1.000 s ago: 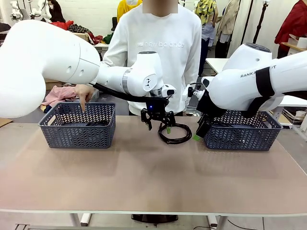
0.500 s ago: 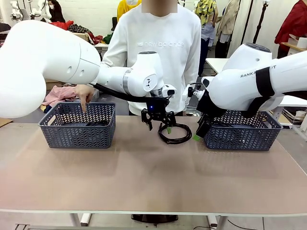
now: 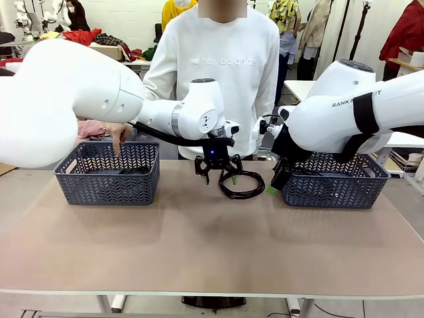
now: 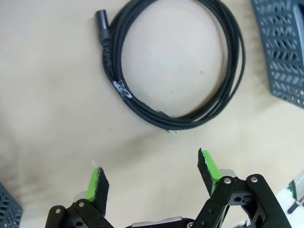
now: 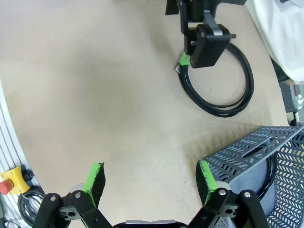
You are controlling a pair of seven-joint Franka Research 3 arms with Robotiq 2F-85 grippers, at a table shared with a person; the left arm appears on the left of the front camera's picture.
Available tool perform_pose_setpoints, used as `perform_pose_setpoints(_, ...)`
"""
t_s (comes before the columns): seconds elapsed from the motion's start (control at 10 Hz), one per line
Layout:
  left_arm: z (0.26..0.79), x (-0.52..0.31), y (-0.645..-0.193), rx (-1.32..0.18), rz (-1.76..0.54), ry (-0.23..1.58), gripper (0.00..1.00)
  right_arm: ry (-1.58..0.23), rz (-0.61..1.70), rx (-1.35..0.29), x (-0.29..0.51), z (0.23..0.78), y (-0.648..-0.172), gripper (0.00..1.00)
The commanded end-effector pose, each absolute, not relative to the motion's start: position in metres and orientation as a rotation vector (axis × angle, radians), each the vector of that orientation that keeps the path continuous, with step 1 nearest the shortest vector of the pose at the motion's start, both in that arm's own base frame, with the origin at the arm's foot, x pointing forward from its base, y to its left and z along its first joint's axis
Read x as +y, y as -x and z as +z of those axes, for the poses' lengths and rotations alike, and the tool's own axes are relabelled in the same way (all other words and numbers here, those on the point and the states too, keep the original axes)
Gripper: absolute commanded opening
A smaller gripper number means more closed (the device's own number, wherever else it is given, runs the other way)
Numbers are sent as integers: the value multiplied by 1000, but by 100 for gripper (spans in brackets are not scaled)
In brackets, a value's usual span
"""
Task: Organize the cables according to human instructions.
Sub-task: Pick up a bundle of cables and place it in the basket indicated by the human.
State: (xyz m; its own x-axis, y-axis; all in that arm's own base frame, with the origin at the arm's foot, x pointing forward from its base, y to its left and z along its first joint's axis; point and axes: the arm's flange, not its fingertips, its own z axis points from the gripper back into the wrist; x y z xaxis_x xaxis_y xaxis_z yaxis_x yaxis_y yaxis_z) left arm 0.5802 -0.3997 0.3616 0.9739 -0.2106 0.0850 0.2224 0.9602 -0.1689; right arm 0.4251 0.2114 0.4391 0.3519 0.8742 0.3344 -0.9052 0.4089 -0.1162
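One cable (image 3: 233,195) lies as a round coil on the table between the two baskets. My left gripper (image 3: 217,169) hangs open just above its near-left edge. In the left wrist view the coil (image 4: 151,113) lies ahead of the open green pads (image 4: 207,165), its plug end (image 4: 102,19) at the top left. Another cable (image 3: 136,171) rests in the left basket (image 3: 106,184), where the person's hand (image 3: 117,132) points a finger down. My right gripper (image 5: 150,175) stands open beside the right basket (image 5: 247,152), which holds a further cable (image 5: 271,173).
The right basket (image 3: 331,191) stands at the table's right, close against my right arm. The person in a white sweatshirt (image 3: 225,59) stands at the far edge behind the coil. A yellow emergency-stop box (image 5: 9,183) sits off the table's edge.
My left arm's upper links have come down a little while its gripper stays over the coil. The right arm and the pointing hand have not moved.
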Motion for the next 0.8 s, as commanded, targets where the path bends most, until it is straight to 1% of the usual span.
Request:
perform_pose_setpoints(0.0, 362, -415, -587, -80, -117, 96, 100, -88, 1150, -377, 211, 440, -425, 100)
perform_pose_setpoints(0.4, 354, -425, -598, -71, 4, 23, 100, -88, 1150, -377, 211, 440, -425, 100)
perform_pose_setpoints(0.7, 341, -424, -618, -59, 71, 60, 100, -88, 1150, -377, 211, 440, -425, 100)
